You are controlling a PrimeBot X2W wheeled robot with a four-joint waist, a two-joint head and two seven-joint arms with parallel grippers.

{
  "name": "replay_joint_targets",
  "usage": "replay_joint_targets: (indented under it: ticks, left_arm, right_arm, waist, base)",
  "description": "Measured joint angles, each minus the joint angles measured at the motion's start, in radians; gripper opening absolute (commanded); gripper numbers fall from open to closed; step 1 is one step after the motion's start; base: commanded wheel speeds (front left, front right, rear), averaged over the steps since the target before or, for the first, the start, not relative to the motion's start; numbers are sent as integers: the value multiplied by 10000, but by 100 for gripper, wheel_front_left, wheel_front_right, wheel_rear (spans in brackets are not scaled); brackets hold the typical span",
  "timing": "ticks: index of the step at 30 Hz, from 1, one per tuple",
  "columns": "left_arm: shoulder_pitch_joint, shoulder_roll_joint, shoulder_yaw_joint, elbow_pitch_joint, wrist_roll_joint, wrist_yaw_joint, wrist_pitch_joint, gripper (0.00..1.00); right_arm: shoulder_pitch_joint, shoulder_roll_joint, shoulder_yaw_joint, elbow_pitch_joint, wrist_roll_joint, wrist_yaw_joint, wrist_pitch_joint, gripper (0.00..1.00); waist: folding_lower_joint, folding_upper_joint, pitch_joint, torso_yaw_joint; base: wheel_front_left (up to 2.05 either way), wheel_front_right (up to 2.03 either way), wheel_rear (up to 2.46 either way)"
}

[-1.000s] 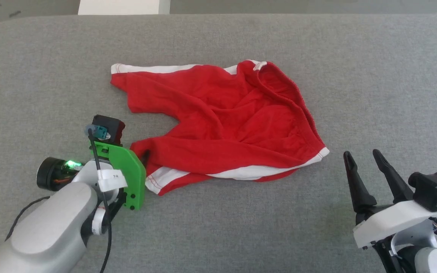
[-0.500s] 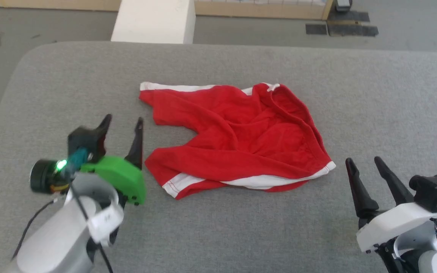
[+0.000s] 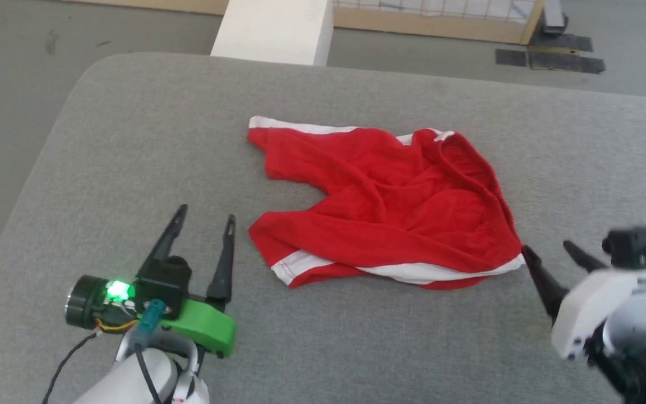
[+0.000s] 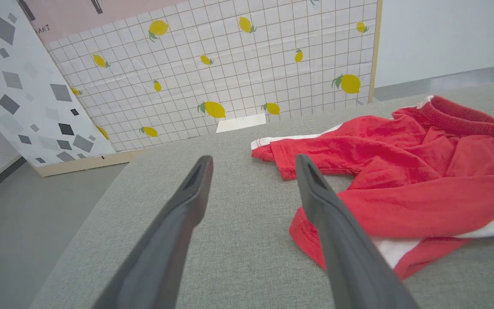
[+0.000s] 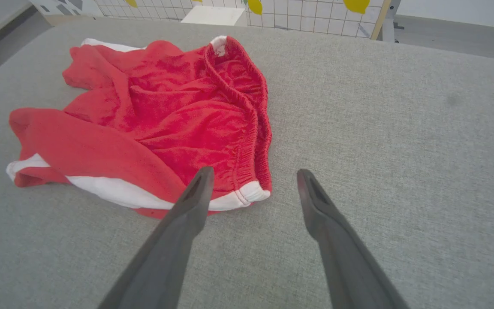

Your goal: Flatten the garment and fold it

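Observation:
The garment (image 3: 390, 207), red shorts with white side stripes and a gathered waistband, lies rumpled in the middle of the grey padded table (image 3: 132, 146). Its legs point left and its waistband sits at the right. My left gripper (image 3: 205, 212) is open just left of the near leg's hem, holding nothing. In the left wrist view the garment (image 4: 401, 180) lies beside my right-hand finger (image 4: 328, 214). My right gripper (image 3: 544, 249) is open beside the waistband's near corner. In the right wrist view that white-trimmed corner (image 5: 253, 193) lies between my open fingertips, a little beyond them.
A white block (image 3: 272, 28) stands on the floor behind the table. A lemon-print grid panel (image 4: 230, 64) and a grey-patterned board (image 4: 19, 86) lean beyond the far edge. The table's left edge (image 3: 37, 168) runs close to my left arm. Bare cloth surrounds the garment.
The head camera has turned, shifting the whole scene right. My left gripper has risen beside the near leg's hem, still open. My right gripper has turned toward the waistband corner.

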Motion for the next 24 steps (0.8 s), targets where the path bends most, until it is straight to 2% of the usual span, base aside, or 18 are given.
replay_joint_targets:
  ticks: [6,10,14,20,21,22,23,24]
  left_arm:
    - [-71,-316,-113,113,102,-251,-29,100]
    - [-122,-575,-159,221,119,-334,-31,100]
    - [-208,-775,-201,336,176,-387,-33,100]
    - [-222,-934,-201,451,190,-468,-44,100]
    - [-223,-959,-198,466,192,-468,-44,100]
    - [-223,-982,-186,487,192,-468,-44,100]
    - [-223,-1003,-171,510,197,-470,-44,100]
    - [-222,-1012,-150,531,205,-470,-44,100]
  right_arm:
    - [-1714,-408,107,851,134,0,2546,100]
    - [-2669,-391,-19,1676,155,0,3983,100]
    - [-3254,-382,-84,2408,-44,0,4805,100]
    - [-3452,-430,-238,3016,-731,0,5162,100]
    - [-3491,-430,-270,3055,-777,0,5164,81]
    - [-3534,-431,-274,3081,-803,0,5166,29]
    - [-3555,-428,-288,3087,-803,0,5152,0]
    - [-3560,-424,-297,3078,-800,0,5137,0]
  waist:
    - [0,0,407,307]
    - [0,0,666,582]
    - [0,0,876,887]
    - [0,0,1106,1275]
    - [0,0,1133,1316]
    - [0,0,1161,1360]
    - [0,0,1183,1393]
    - [0,0,1196,1403]
  base:
    - [0,0,0]
    - [0,0,0]
    - [0,0,0]
    - [0,0,0]
    - [0,0,0]
    - [0,0,0]
    - [0,0,0]
    - [0,0,0]
